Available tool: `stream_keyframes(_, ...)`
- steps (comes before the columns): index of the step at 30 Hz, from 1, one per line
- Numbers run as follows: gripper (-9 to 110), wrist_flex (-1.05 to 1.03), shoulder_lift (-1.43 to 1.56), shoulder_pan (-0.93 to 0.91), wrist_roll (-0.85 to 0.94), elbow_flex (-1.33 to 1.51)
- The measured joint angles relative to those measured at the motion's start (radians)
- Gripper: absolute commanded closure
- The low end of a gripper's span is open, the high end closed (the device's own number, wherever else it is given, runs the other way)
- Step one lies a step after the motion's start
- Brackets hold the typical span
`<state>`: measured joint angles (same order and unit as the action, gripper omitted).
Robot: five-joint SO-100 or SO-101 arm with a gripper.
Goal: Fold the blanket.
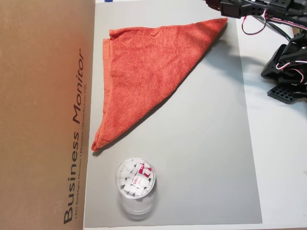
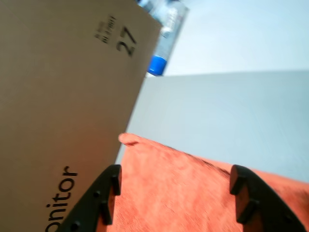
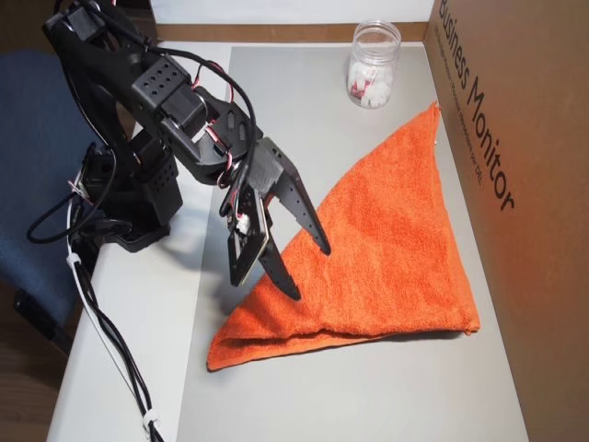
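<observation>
Cardboard box (image 1: 43, 115) marked "Business Monitor" flanks the grey mat (image 1: 206, 158) on the table (image 1: 283, 167). Blanket (image 1: 148, 72) lies on the mat as a triangle, one edge along the box: diagonal fold looks done, layers roughly matched, with a doubled edge showing at the near corner in an overhead view (image 3: 276, 345). Left, by my read: at most a second fold, or just retreat. Gripper (image 3: 299, 262) has its fingers (image 3: 311, 221) spread apart, nothing clamped, hanging over the blanket's folded edge near that corner. Wrist view is blurred; cloth fills the gap between the tips, but contact is hard to call. Clear cup (image 1: 135, 184) stands off the blanket's other tip.
</observation>
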<state>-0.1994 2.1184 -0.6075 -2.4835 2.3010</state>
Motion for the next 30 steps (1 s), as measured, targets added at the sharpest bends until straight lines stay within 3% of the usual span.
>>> stream_keyframes(16,79,-0.738,0.232,-0.109,-0.091,0.000)
stream_keyframes(30,79,-0.729,0.232,-0.230,-0.091,0.130)
